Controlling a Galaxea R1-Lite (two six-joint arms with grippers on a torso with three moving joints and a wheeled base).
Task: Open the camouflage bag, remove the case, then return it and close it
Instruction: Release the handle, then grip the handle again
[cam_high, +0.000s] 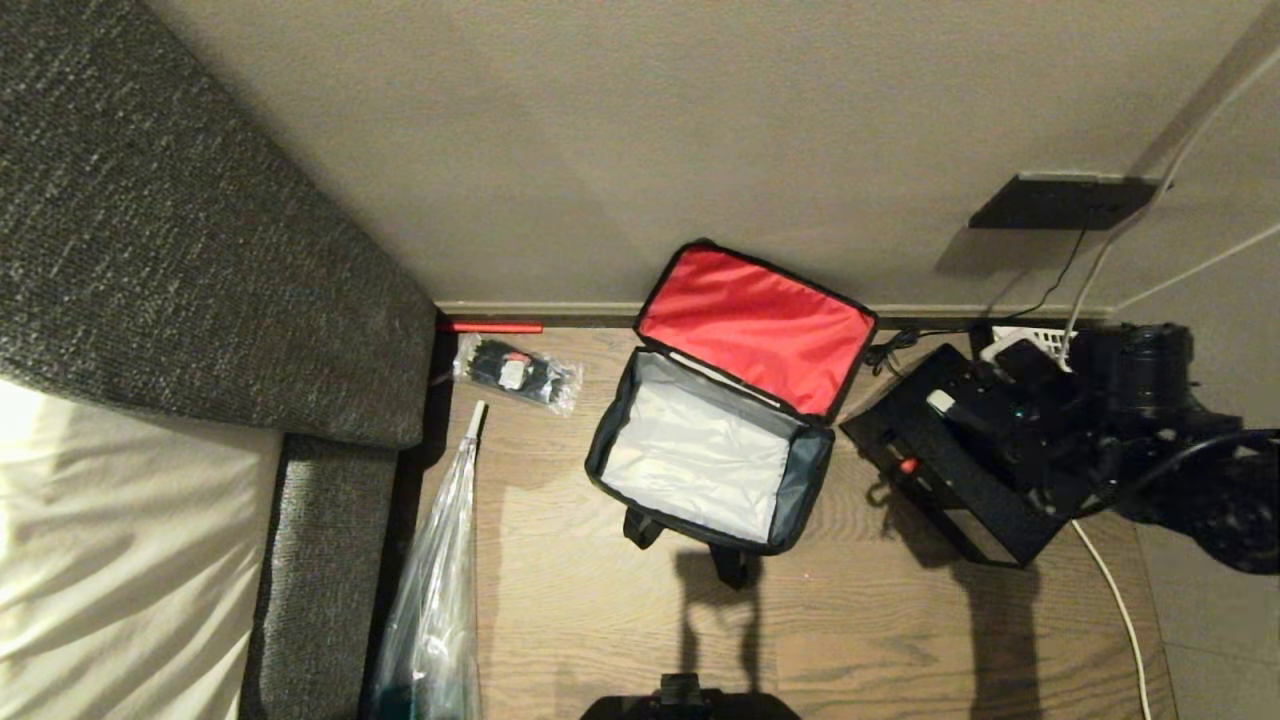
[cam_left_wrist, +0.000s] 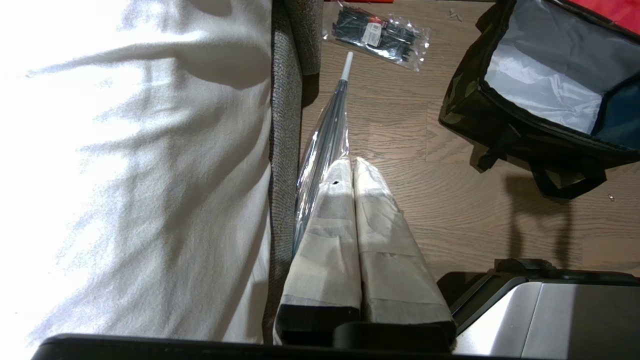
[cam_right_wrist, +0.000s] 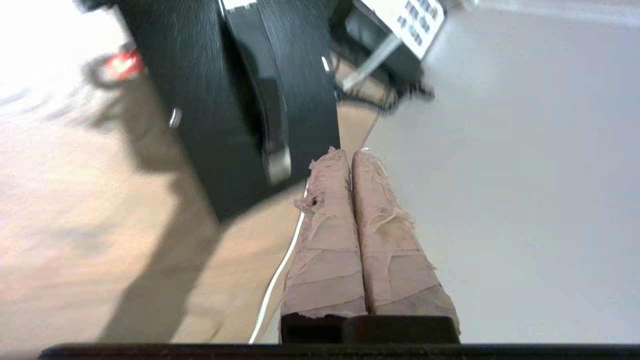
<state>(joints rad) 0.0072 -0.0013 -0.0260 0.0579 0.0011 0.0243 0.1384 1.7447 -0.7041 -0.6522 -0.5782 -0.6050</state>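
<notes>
The camouflage bag (cam_high: 640, 395) stands open on the wood floor, its red-lined lid (cam_high: 755, 325) folded back against the wall and its silvery inside empty. In the left wrist view the bag (cam_left_wrist: 465, 100) shows its camouflage side and black straps. The black case (cam_high: 925, 475) with a small red button (cam_high: 908, 465) lies on the floor right of the bag, under my right arm (cam_high: 1150, 420). My right gripper (cam_right_wrist: 350, 152) is shut with nothing in it, its tips just off the case (cam_right_wrist: 210, 100), near the silver end of the handle (cam_right_wrist: 277, 165). My left gripper (cam_left_wrist: 352, 162) hangs shut and parked.
A grey sofa (cam_high: 180, 250) with a white sheet (cam_high: 100, 560) fills the left. A clear packet of black ties (cam_high: 515, 372) and a clear-wrapped umbrella (cam_high: 440, 580) lie left of the bag. A white cable (cam_high: 1115, 590) runs past the case. A phone with white keypad (cam_right_wrist: 417, 22) sits behind it.
</notes>
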